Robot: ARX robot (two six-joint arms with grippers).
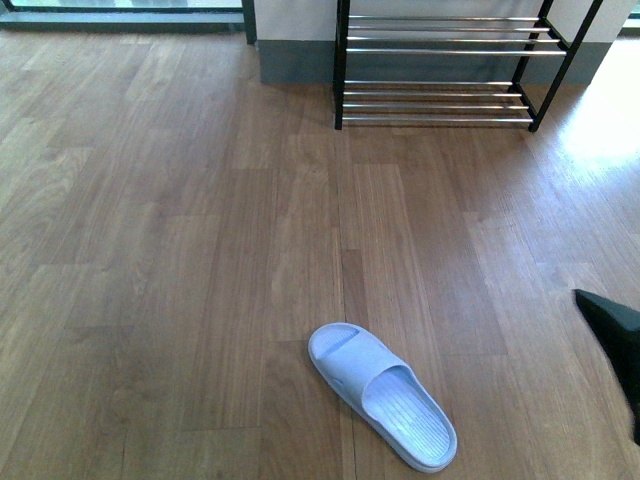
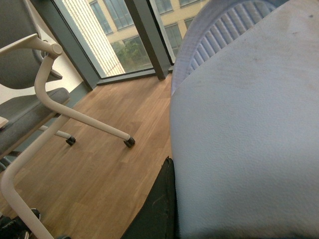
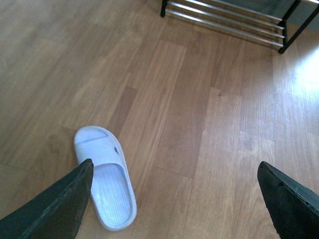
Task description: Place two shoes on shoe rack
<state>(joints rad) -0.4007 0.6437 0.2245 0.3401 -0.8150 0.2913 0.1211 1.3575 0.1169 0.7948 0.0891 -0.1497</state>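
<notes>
Judging by the views, the pick-up step was taken as half done: one pale slipper was pinched in the left pincer, held off the ground. The other slipper lay sole-down on the wood floor, well short of the shoe rack at the far wall. The right pincer was spread wide & empty, still well away from it. Next, prob.: a lowering over its strap, a squeeze, then a carry fwd to the rack's bars. Glare was seen nr the rack; tall windows & a white-framed chair were behind.
</notes>
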